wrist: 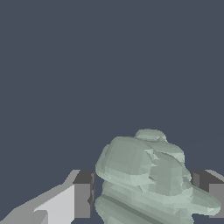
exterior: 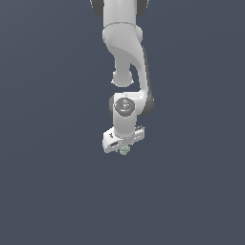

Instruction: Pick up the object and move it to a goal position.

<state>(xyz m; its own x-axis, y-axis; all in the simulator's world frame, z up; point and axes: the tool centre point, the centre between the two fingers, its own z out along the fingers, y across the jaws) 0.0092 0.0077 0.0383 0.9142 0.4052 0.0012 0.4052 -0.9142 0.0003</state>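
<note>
The pale grey-green lumpy object point(wrist: 146, 179) is seen lodged between the fingers point(wrist: 83, 197) of the gripper point(exterior: 123, 149), which appears closed on it, so the carry should be made smoothly, the squeeze being maintained until the goal is reached.

So my arm point(exterior: 125, 57) hangs straight down the middle of the exterior view, and my claw point(exterior: 123, 149) sits at its lower end. The object point(exterior: 124, 150) is right under the claw, tucked between my fingers point(wrist: 83, 199), one on each side of it.
</note>
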